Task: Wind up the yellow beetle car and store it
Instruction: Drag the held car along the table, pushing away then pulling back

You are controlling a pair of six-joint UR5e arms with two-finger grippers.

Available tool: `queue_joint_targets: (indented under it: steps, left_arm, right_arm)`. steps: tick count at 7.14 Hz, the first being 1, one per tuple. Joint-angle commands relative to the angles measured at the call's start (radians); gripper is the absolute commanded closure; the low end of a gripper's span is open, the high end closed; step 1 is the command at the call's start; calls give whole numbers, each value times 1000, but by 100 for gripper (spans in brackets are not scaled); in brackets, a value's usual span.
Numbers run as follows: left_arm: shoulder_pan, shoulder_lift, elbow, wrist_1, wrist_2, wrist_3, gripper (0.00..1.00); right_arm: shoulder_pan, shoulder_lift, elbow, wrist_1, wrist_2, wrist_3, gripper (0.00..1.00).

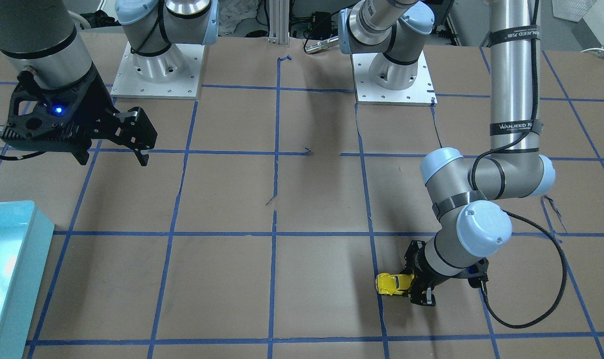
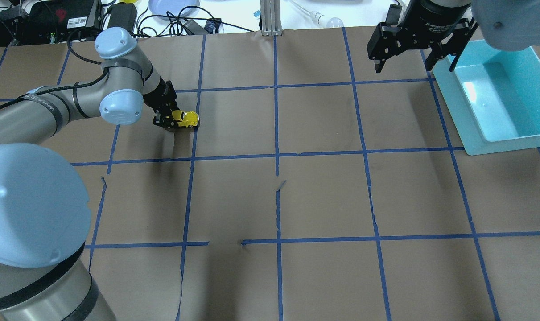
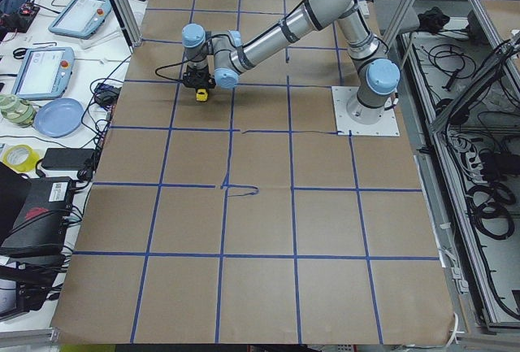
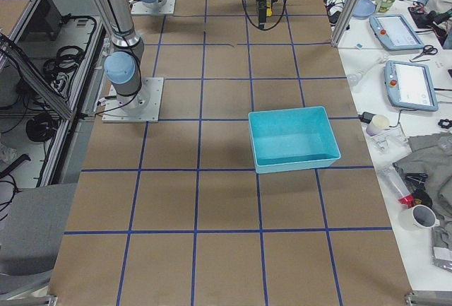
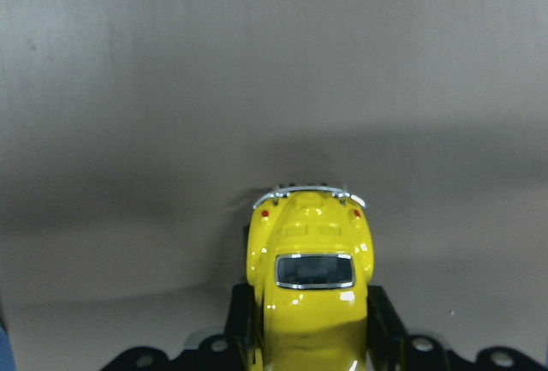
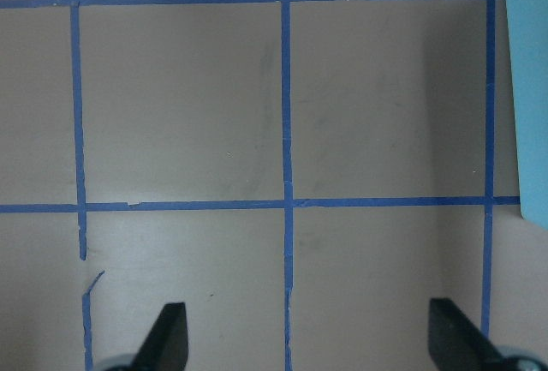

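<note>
Left wrist-mounted view has the yellow beetle car [image 5: 310,290] right at the bottom centre, its rear window, two small red tail lights and silver bumper pointing away from the wrist. The car's front half sits between the black fingers [image 5: 384,324] of the left gripper [image 2: 168,120], one against each flank. The jaws are clenched on the body, and only the rear end sticks out past the fingertips. The car is held low over the brown paper table [image 5: 128,88], level and roof up, with a soft shadow under it. Whether its wheels touch the paper cannot be told.

In the overhead exterior view the car lies in the far left part of the table, just beside a line of the blue tape grid [image 2: 276,133]. The left arm reaches out to it with the wrist bent down.

Well apart, at the far right, the right gripper [image 6: 312,341] hangs above the table with its jaws spread wide and nothing between them; only paper and tape show below it. Just beside it stands the teal bin [image 2: 475,136], and no part of its floor that shows holds anything
</note>
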State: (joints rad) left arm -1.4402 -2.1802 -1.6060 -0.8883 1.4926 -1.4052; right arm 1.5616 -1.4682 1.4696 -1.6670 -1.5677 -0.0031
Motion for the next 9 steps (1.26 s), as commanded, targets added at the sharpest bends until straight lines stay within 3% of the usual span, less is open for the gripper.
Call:
queue_joint_targets:
  steps: [1, 4, 9]
  left_arm:
    - [50, 0, -8, -3, 2, 12, 100]
    - [115, 13, -9, -11, -2, 15, 100]
    - [188, 11, -8, -32, 0, 231, 100]
  right_arm:
    - [0, 0, 0, 0, -2, 0, 0]
    - [2, 2, 0, 0, 0, 2, 0]
    - [0, 2, -2, -11, -2, -3, 0]
